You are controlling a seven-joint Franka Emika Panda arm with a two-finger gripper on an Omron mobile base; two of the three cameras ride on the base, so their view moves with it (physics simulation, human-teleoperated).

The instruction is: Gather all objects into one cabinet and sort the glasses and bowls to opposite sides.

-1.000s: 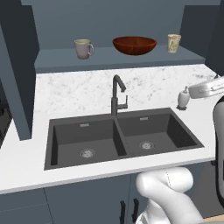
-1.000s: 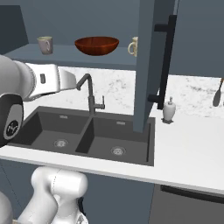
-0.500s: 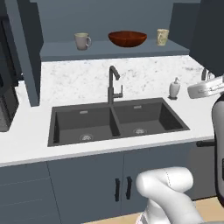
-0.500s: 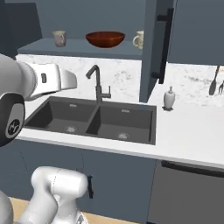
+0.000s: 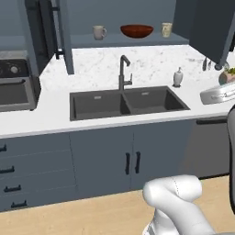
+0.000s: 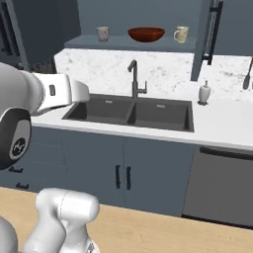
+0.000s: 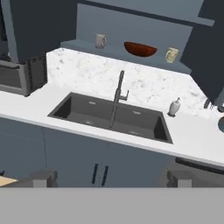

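The slate-blue wall cabinet [image 5: 82, 41] above the sink stands with both doors swung open. On its bottom shelf a cream mug [image 5: 99, 32] sits at the left, the wide red-brown bowl [image 5: 137, 30] in the middle, and a beige cup [image 5: 166, 29] at the right. The right base view shows the same row: mug [image 6: 103, 33], bowl [image 6: 146, 34], cup [image 6: 181, 34]. In the hand view they are far off: mug [image 7: 100, 40], bowl [image 7: 140, 49], cup [image 7: 171, 54]. My gripper [image 7: 111, 178] is open and empty, well back from the counter.
A double black sink [image 5: 128, 103] with a dark faucet [image 5: 123, 73] is set in the white counter. A white soap dispenser [image 5: 178, 77] stands right of it. A toaster oven [image 5: 13, 87] sits at the far left. Base cabinets and wooden floor lie below.
The whole picture has shifted: the base has backed away from the counter, so base cabinets and floor now show. The mug, bowl and cup stay in place on the shelf.
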